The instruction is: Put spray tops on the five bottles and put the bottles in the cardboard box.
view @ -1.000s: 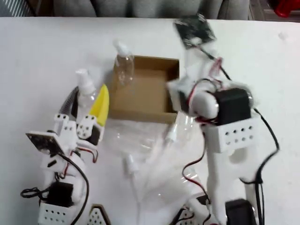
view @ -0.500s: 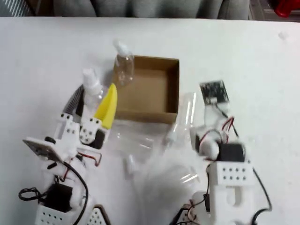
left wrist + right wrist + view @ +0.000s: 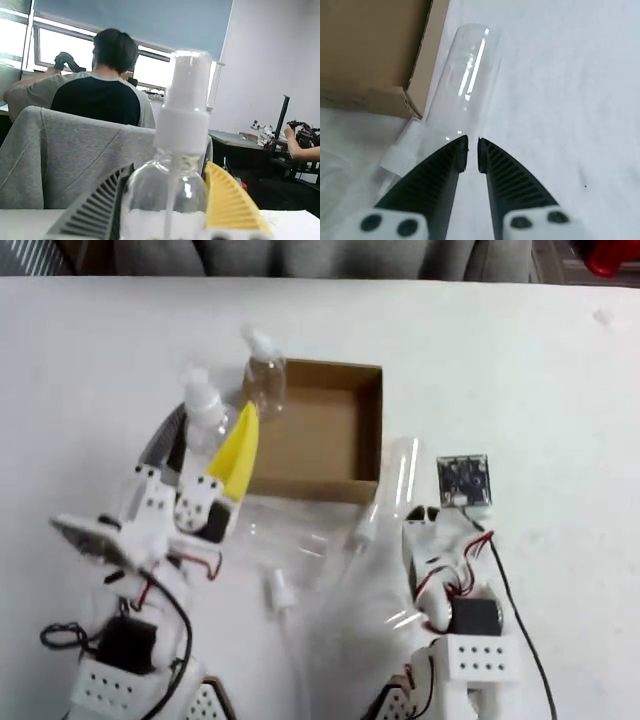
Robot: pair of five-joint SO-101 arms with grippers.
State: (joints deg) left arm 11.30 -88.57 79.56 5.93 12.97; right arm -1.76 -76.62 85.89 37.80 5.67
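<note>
Holding: left end effector (image 3: 212, 435) is clamped on a bottle (image 3: 167, 200) with its spray top on, upright, just beside the box's (image 3: 310, 483) left wall.
Step, I reckon: getting that bottle into the box.
How I'd do it: lift till the base clears the rim, slide over the bare cardboard, lower, then let go. Keep it upright so the top doesn't snag.
Watch out: second bottle (image 3: 264, 375) stands at the far left corner, easy to knock.
Right end effector (image 3: 472, 147): nearly closed, empty, over a lying bottle (image 3: 465, 80) just beside the box's near right corner.
Loose top (image 3: 278, 590): on the table (image 3: 100, 340) out front.
</note>
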